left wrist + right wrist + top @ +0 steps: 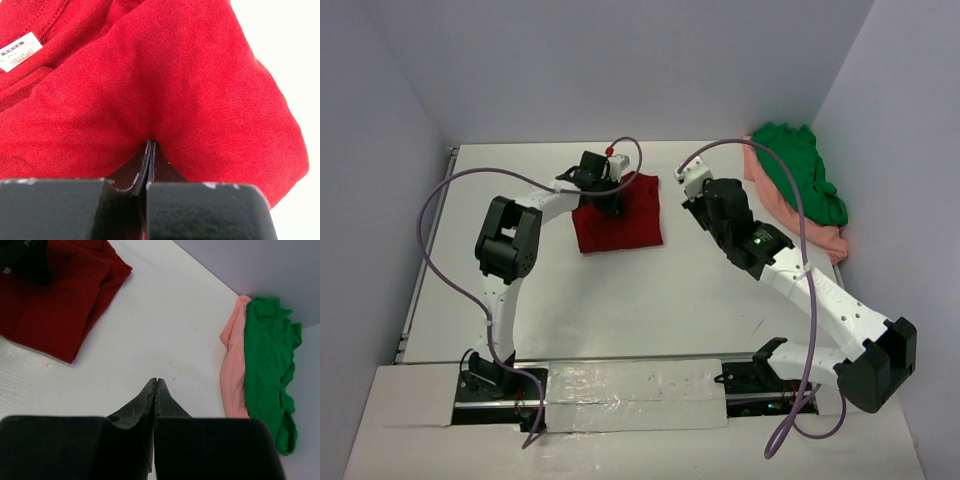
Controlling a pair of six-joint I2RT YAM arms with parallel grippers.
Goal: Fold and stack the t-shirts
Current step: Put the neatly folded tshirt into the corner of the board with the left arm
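Left gripper (150, 145): the jaws were clenched tip to tip; red cloth puckered inward at the tips, so a thin fold of the red shirt (200, 100) was judged to be pinched between them. Right gripper (155, 382): the jaws were clenched on nothing; it hung above bare table (165, 315), apart from all cloth.

Location: the red shirt lay at the far middle of the table, partly folded into a rough rectangle; the left gripper sat over its far left part; its pale label (19, 51) showed at the neck, up and left of the tips in the left wrist view.

Handling (judgement): the cloth looked soft, light and limp; it would hold no shape, would sag from any single hold and would drag and bunch on the table rather than slide flat; it was neither fragile nor slippery. A thin pinch could slip out under a quick pull; a hem, a corner or a doubled fold edge would give the firmer hold; two holds on one edge would keep a fold line straight.

Surroundings: the green shirt (800, 175) lay crumpled on top of the pink shirt (825, 240) in the far right corner, beside the right wall (900, 150); both were well apart from the red shirt and not yet folded. The pink shirt could hardly be taken whole before the green one was lifted off; the wall would leave little room for an approach from that side. Bare table lay between the red shirt and the heap; the right arm stood over that gap.
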